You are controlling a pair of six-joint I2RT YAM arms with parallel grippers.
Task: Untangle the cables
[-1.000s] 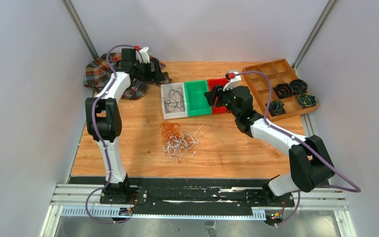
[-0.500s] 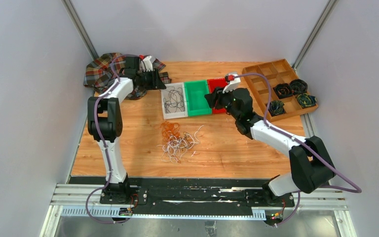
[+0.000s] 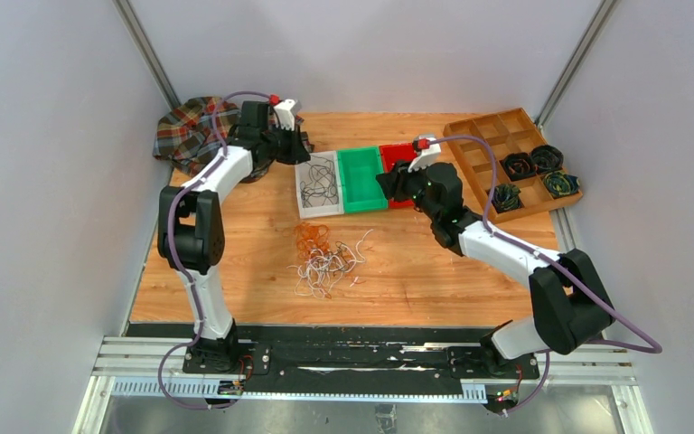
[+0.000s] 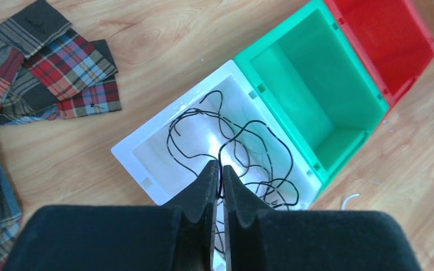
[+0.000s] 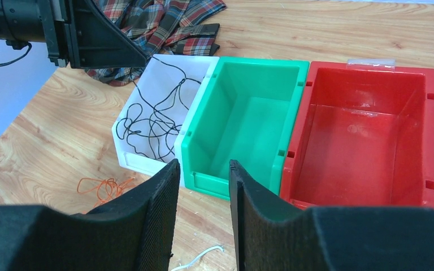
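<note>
Holding the left gripper (image 4: 218,169) all but closed, a black cable pinched between its fingertips, just above the white bin (image 4: 125,151), where the black cables (image 3: 319,183) are already lying sorted. Leaving the orange cables (image 3: 312,237) and white cables (image 3: 332,263) bunched on the surface (image 3: 235,271), the green bin (image 3: 361,179) and red bin (image 5: 361,130) holding nothing. Hanging the right gripper (image 5: 203,169) half open, carrying nothing, before those two bins.

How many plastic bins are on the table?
3, in a row at the far middle: a white bin on the left holding black cables, a green bin in the centre and a red bin on the right, both empty. None seems hidden.
</note>
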